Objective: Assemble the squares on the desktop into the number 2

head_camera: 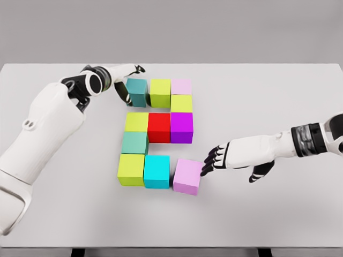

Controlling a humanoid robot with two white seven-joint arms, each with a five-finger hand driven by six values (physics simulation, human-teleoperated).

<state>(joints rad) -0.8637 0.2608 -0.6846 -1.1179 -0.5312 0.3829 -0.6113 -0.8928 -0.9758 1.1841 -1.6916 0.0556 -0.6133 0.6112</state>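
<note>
Several coloured cubes lie in a 2-like shape on the white table (268, 96). The top row is a teal cube (137, 91), a yellow-green cube (160, 92) and a pink cube (181, 86). The bottom row is a yellow-green cube (131, 169), a cyan cube (156, 171) and a lilac cube (187, 175) that sits slightly skewed and a little lower. My right hand (213, 160) is open, its dark fingertips against the lilac cube's right side. My left hand (126, 85) reaches in at the teal cube's left face, fingers extended, holding nothing.
Between the rows sit a yellow-green cube (181, 103), a middle row of yellow-green (136, 121), red (159, 127) and purple (181, 127) cubes, and a green-teal cube (134, 142). The table's front edge runs along the bottom of the view.
</note>
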